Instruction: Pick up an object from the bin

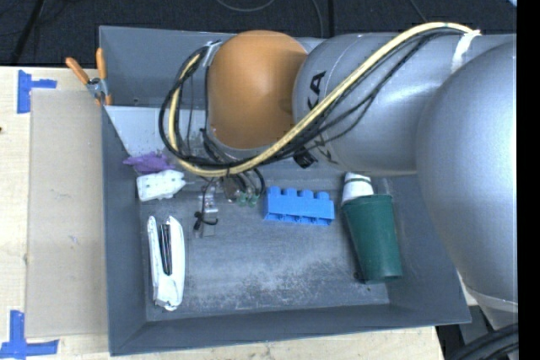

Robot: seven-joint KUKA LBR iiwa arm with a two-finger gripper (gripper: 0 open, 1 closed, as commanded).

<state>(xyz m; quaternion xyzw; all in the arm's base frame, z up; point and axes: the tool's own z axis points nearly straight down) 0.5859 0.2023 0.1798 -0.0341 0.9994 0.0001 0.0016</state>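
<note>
A small white plastic piece (160, 184) lies just left of the gripper (221, 196), whose state, open or closed, cannot be told. Just right sits a blue toy brick (298, 206), probably the easiest pick if squared across its narrow sides, with a green bottle (371, 236) beyond.

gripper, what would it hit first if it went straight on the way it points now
Probably bare bin floor: the gripper points down into the gap between the white piece and the blue block. Its height above the floor is unclear.
</note>
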